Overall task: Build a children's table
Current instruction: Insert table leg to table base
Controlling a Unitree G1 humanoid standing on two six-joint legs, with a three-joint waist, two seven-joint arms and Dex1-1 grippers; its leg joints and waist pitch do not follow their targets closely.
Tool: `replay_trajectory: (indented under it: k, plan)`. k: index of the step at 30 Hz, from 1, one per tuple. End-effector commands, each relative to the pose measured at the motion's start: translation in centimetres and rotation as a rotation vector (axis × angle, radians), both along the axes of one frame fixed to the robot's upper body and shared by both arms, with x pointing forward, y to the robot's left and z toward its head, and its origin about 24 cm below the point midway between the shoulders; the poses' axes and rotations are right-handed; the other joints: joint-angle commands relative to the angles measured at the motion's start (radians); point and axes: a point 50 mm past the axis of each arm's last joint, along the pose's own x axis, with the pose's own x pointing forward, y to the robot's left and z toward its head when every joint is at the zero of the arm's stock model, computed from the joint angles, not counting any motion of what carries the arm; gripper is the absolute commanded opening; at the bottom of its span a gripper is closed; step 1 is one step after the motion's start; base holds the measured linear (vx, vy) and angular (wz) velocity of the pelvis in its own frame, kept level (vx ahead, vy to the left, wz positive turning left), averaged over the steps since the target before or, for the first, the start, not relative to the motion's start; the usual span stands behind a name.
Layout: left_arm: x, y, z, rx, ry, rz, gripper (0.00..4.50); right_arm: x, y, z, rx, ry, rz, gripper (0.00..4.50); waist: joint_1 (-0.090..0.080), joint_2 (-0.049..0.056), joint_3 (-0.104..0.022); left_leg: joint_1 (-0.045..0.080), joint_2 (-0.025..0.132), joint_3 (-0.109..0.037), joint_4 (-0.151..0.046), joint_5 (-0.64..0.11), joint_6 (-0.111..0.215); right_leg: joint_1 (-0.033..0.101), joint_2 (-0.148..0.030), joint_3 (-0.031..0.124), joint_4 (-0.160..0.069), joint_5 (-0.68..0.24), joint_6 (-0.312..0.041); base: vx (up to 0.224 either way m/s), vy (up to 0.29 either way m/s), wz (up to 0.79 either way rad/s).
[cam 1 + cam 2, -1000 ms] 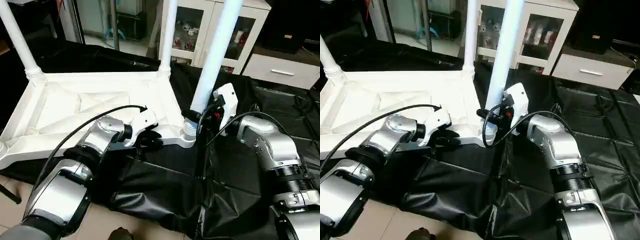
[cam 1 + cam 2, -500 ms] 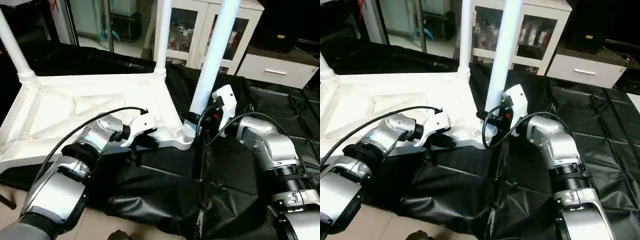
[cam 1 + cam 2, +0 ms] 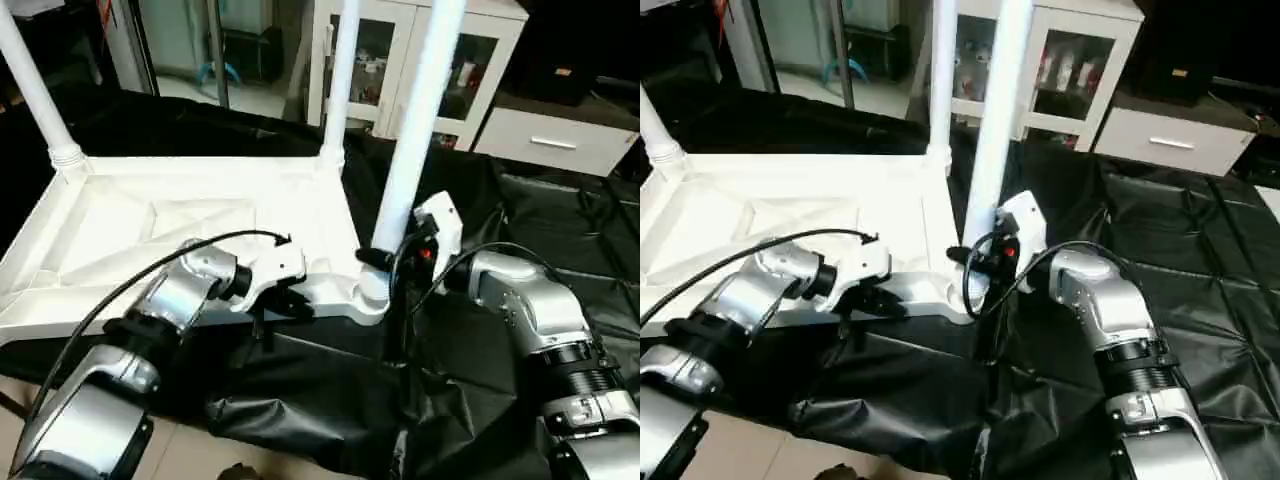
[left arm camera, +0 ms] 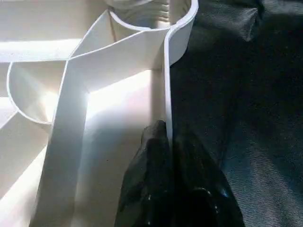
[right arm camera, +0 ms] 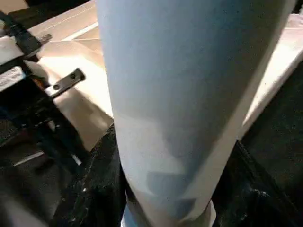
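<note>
The all-white children's table [image 3: 170, 225] lies upside down on black cloth, ribbed underside up, with three tapered legs standing upright in its round corner sockets.

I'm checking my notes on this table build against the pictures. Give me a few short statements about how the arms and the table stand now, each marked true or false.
1. The tabletop lies with its ribbed underside up. True.
2. The right gripper is closed around a leg near its lower end. True.
3. The left gripper hangs open above the black cloth. False: its fingers pinch the tabletop's edge wall.
4. No legs stand in the tabletop yet. False: three legs rise from its corners.
5. The held leg stands at the near corner socket. True.
</note>
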Motion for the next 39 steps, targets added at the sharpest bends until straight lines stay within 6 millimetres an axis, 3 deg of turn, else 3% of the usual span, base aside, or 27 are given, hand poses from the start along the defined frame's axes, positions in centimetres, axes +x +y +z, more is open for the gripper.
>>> replay_trajectory:
  k: [1, 5, 10, 17, 22, 29, 31, 39]
  plan:
    - [-1.5, -0.1, -2.5, 0.036, 0.1, -0.01, 0.0, -0.1, 0.3, 0.2, -0.008, 0.007, 0.03, 1.89, -0.004, -0.007, -0.056, 0.012, 0.017, -0.003, -0.083, -0.368, -0.027, 0.036, -0.056, 0.033, -0.086, -0.433, -0.134, 0.0, 0.0, 0.0]
    - [-1.6, -0.1, -2.4, 0.038, 0.095, -0.004, 0.0, -0.4, 0.5, 0.0, -0.026, 0.035, 0.062, 1.89, -0.005, -0.011, -0.058, 0.013, 0.016, -0.004, -0.086, -0.363, -0.027, 0.037, -0.055, 0.035, -0.088, -0.435, -0.121, 0.0, 0.0, 0.0]
    - [-1.5, 0.0, -2.2, 0.044, 0.088, 0.002, 0.0, -0.6, 0.2, -0.4, -0.058, 0.069, 0.057, 1.89, -0.002, -0.01, -0.061, 0.013, 0.016, -0.002, -0.087, -0.345, -0.029, 0.039, -0.053, 0.035, -0.083, -0.379, -0.136, 0.0, 0.0, 0.0]
    - [-1.6, 0.0, -2.1, 0.042, 0.089, 0.003, 0.0, 0.0, 0.2, -1.1, -0.036, 0.087, 0.014, 1.89, -0.004, -0.006, -0.061, 0.015, 0.016, -0.003, -0.088, -0.367, -0.036, 0.037, -0.055, 0.035, -0.084, -0.386, -0.143, 0.0, 0.0, 0.0]
    - [-1.7, -0.1, -2.1, 0.043, 0.089, -0.001, 0.0, 0.1, 0.1, -1.8, 0.036, 0.139, -0.025, 1.88, -0.009, -0.006, -0.057, 0.018, 0.015, -0.006, -0.09, -0.412, -0.039, 0.034, -0.056, 0.033, -0.093, -0.45, -0.131, 0.0, 0.0, 0.0]
    - [-1.8, -0.1, -2.0, 0.045, 0.089, -0.001, 0.0, -0.6, -0.7, -3.4, 0.075, 0.179, -0.047, 1.88, -0.011, -0.006, -0.058, 0.017, 0.016, -0.006, -0.092, -0.408, -0.037, 0.034, -0.054, 0.034, -0.092, -0.426, -0.136, 0.0, 0.0, 0.0]
    - [-1.7, -0.1, -2.0, 0.039, 0.082, 0.004, 0.0, -1.3, -1.0, -4.4, 0.109, 0.174, -0.071, 1.88, -0.01, -0.006, -0.057, 0.02, 0.017, -0.006, -0.093, -0.428, -0.037, 0.031, -0.056, 0.034, -0.096, -0.443, -0.132, 0.0, 0.0, 0.0]
    - [-1.3, -0.2, -1.6, 0.03, 0.067, 0.017, 0.0, -2.6, -1.2, -5.3, 0.227, 0.122, -0.128, 1.88, -0.009, -0.006, -0.057, 0.021, 0.017, -0.01, -0.097, -0.474, -0.033, 0.029, -0.056, 0.033, -0.103, -0.478, -0.123, 0.0, 0.0, 0.0]
